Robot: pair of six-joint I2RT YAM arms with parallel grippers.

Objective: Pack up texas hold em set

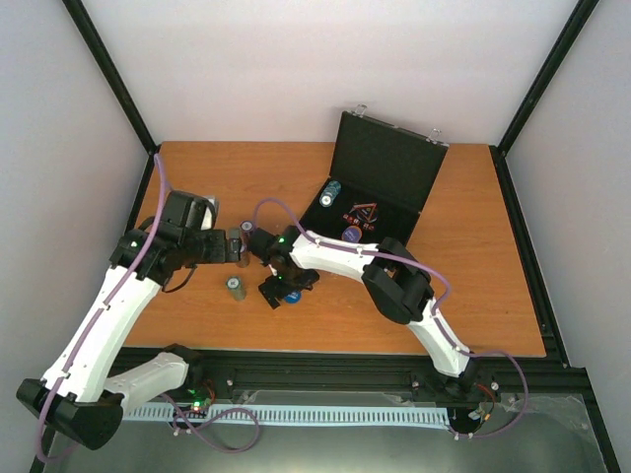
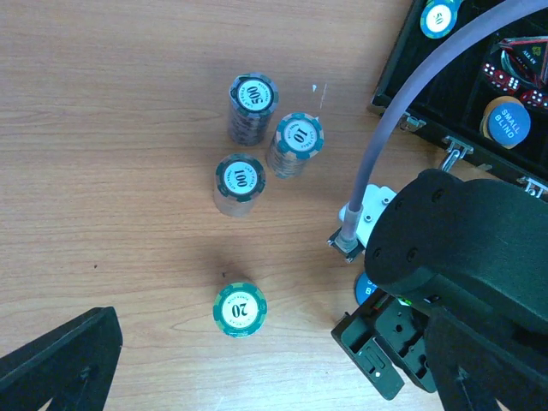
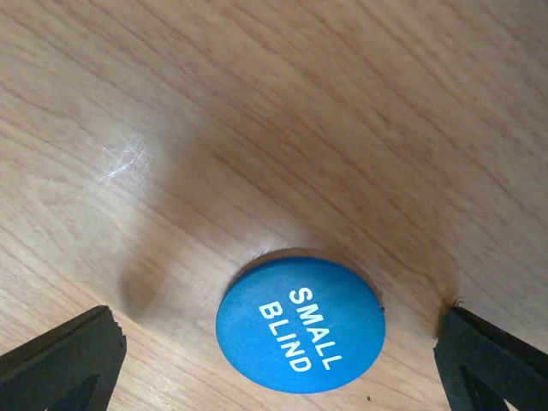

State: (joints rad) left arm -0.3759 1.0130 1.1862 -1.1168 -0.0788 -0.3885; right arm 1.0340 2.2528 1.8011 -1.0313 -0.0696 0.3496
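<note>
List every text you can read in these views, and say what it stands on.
"500": top stack
"10": right stack
"100": left stack
"20": lone stack
"SMALL BLIND": blue disc on the table
"SMALL BLIND": orange-rimmed disc in the case
Corner chip and triangle in the case: print too small to read.

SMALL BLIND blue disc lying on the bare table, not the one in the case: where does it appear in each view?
Top external: the blue disc is left of centre, under the right claw.
Left wrist: only a blue edge shows, lower right, behind the right arm.
Right wrist: bottom centre, whole, label readable.
Shared landmark: the open right claw over it.
</note>
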